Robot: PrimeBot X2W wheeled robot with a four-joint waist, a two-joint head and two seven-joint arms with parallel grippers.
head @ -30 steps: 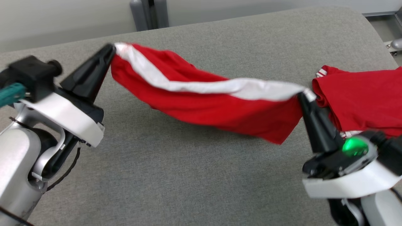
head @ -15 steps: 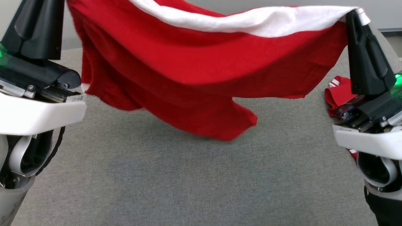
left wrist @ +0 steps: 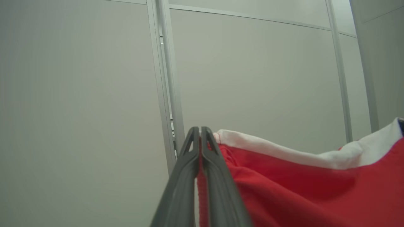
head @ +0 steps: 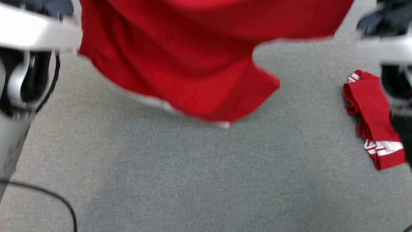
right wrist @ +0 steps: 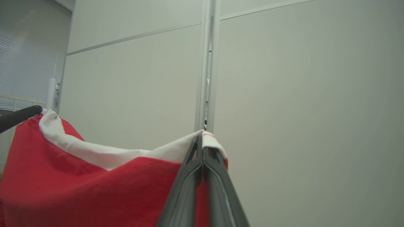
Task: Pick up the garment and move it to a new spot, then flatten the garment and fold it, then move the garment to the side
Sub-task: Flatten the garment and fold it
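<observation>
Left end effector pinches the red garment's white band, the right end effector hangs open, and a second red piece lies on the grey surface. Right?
No: the right end effector is also shut on the white band, per the right wrist view. The left end effector does pinch the red garment; the second red piece lies on the grey surface.

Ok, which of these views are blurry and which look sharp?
Head view: motion blur smears the hanging red garment; the gray table looks sharper. Left wrist view: left gripper crisp, shut on the garment. Right wrist view: right gripper crisp, lighting flat, no glare.
</observation>
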